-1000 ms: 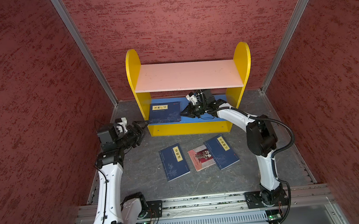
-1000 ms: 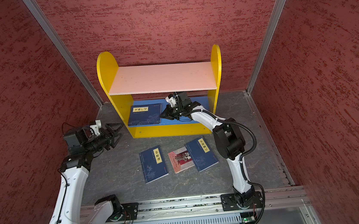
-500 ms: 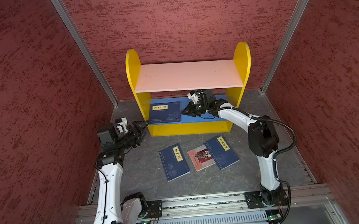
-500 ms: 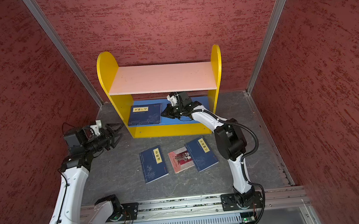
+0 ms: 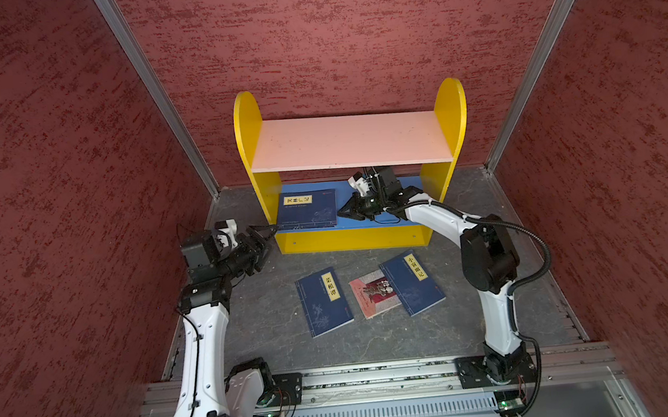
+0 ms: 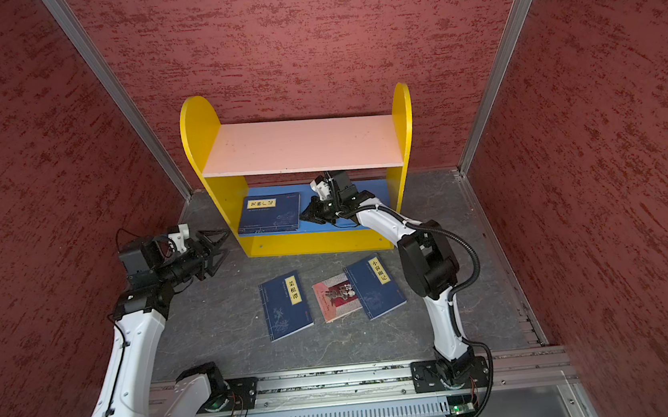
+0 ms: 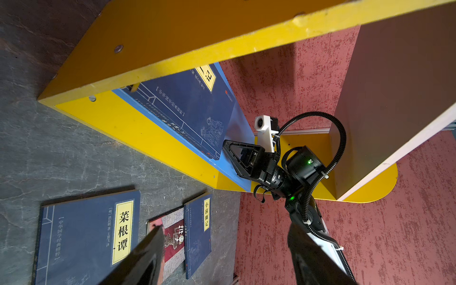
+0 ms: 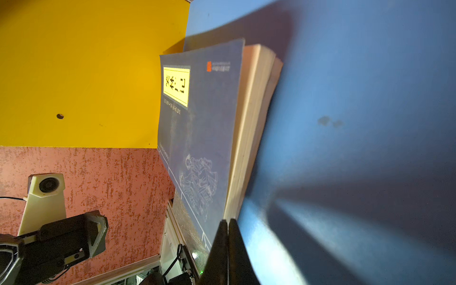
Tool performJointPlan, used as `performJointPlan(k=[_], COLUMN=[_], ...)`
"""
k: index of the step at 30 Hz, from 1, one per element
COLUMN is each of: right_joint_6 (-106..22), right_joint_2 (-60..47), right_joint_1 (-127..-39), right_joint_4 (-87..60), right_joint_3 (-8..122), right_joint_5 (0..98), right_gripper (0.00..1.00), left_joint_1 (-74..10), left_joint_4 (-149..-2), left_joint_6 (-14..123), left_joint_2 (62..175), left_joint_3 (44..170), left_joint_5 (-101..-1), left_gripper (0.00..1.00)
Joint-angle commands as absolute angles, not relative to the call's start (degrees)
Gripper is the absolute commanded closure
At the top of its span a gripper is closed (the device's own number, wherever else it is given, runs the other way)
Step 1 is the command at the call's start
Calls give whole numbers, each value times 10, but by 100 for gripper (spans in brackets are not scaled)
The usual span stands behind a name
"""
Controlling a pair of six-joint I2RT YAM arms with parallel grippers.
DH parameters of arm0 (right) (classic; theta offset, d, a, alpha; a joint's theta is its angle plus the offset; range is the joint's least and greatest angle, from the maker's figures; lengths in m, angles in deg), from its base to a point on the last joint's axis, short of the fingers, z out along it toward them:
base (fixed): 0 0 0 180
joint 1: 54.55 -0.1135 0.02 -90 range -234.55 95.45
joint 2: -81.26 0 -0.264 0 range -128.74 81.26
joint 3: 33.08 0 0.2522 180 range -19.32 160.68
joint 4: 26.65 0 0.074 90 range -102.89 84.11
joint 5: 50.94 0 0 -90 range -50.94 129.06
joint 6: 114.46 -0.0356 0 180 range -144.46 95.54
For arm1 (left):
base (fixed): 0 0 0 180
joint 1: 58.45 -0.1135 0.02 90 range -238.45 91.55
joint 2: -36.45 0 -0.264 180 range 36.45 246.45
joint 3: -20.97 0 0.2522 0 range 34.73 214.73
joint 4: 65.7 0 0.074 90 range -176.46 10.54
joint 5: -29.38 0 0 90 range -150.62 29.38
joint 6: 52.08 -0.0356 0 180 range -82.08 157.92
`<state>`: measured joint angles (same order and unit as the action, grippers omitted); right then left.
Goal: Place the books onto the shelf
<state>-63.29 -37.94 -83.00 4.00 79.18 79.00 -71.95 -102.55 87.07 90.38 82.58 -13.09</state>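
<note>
Progress stands at about two books in five. On the shelf, a navy book lies flat on the blue lower board, pushed toward the left side panel. The right wrist view shows a second book under it, its pale page edges sticking out a little past the top cover. The pink upper board carries nothing.

Three books lie face up on the grey floor in front of the shelf. They are a navy one on the left, the pink-and-red one in the middle, and another navy one whose edge overlaps the pink cover.

The right gripper reaches in under the upper board. Its jaws are pressed together on nothing, and their tips sit at the near corner of the shelved pair. This looks like nudging or squaring the stack rather than carrying. The left gripper hangs above the floor just outside the left side panel, with its jaws spread wide and empty.

Judged from this, the step in hand is tidying the books already placed. What is left is to fetch the three floor books. The overlapped pink one probably comes free only once the navy book on top of it is lifted or slid off.
</note>
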Motion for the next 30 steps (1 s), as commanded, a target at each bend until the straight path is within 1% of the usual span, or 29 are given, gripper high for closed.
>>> performJointPlan(k=[1, 24, 30], right_joint_6=[-630, -619, -611], right_joint_2=[-392, -416, -418], right_joint_1=[-835, -839, -838], right_joint_4=[31, 60, 76], right_joint_3=[802, 834, 841], right_joint_5=[800, 800, 782], right_gripper=[93, 93, 91], left_joint_1=[-724, -723, -723], left_joint_4=[-1019, -1018, -1019], left_joint_6=[868, 868, 868], left_joint_2=[900, 899, 900], left_joint_3=[820, 820, 821], left_joint_5=[-129, -129, -129], left_gripper=[21, 21, 20])
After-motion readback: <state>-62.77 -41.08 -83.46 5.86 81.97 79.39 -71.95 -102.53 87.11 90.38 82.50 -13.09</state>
